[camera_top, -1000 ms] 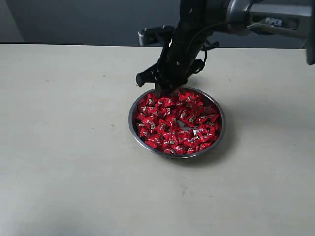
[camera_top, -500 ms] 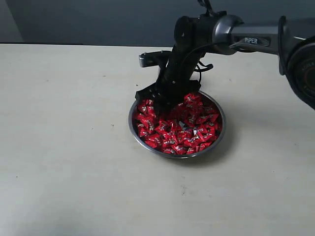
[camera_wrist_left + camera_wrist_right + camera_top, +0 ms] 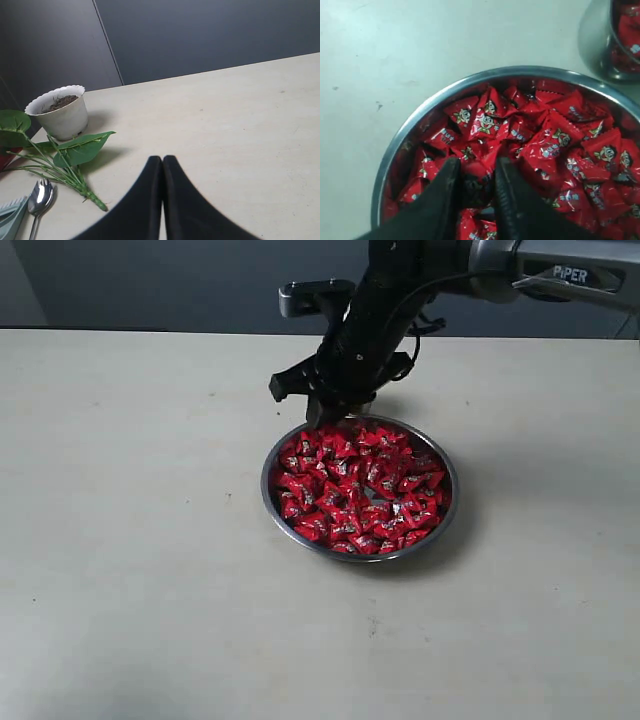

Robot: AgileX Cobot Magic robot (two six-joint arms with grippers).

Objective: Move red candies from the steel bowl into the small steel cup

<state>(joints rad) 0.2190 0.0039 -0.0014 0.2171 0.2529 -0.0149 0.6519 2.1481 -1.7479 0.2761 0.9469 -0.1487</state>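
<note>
The steel bowl (image 3: 265, 485) sits mid-table, heaped with red candies (image 3: 365, 490). My right gripper (image 3: 316, 408) hangs just above the bowl's far left rim. In the right wrist view its fingers (image 3: 476, 167) are closed on one red candy (image 3: 471, 169) over the pile of red candies (image 3: 545, 140) inside the steel bowl (image 3: 520, 71). The small steel cup (image 3: 600, 45) stands right beside the bowl with red candies inside; in the exterior view the arm hides it. My left gripper (image 3: 162, 159) is shut and empty over bare table.
Far from the bowl, the left wrist view shows a white pot of soil (image 3: 59, 111), a green leafy sprig (image 3: 80, 147) and a steel spoon (image 3: 39, 197) lying on the beige table (image 3: 240, 115).
The right gripper dipped into the candies at the bowl's far left, then rose and now hangs above the rim with a candy between its fingers.
</note>
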